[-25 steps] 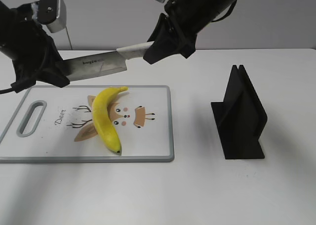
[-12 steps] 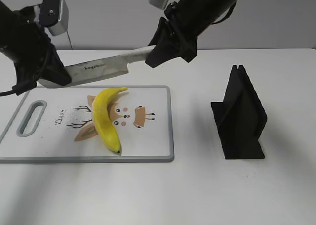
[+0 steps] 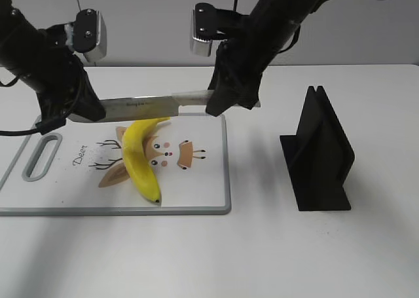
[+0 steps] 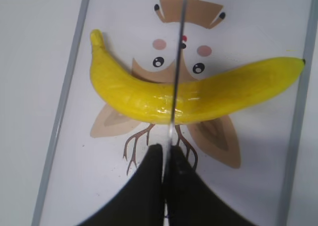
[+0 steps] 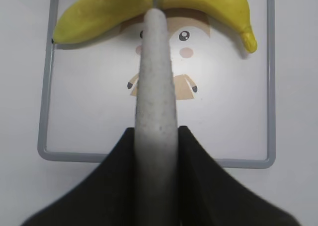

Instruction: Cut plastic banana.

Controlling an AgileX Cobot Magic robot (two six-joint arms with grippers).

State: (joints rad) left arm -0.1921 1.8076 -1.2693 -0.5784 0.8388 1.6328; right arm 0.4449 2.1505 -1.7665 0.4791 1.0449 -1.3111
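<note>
Both tools, left (image 3: 85,108) and right (image 3: 229,101), clamp the knife (image 3: 141,106) above the "Deer"-lettered board (image 3: 203,193) and banana (image 3: 139,157).

Left gripper (image 3: 84,108) and right gripper (image 3: 226,101) were both closed, each clamping one end of a knife (image 3: 150,105) held level between them. Both arms reached in from above, wrists angled downward toward the surface.
</note>
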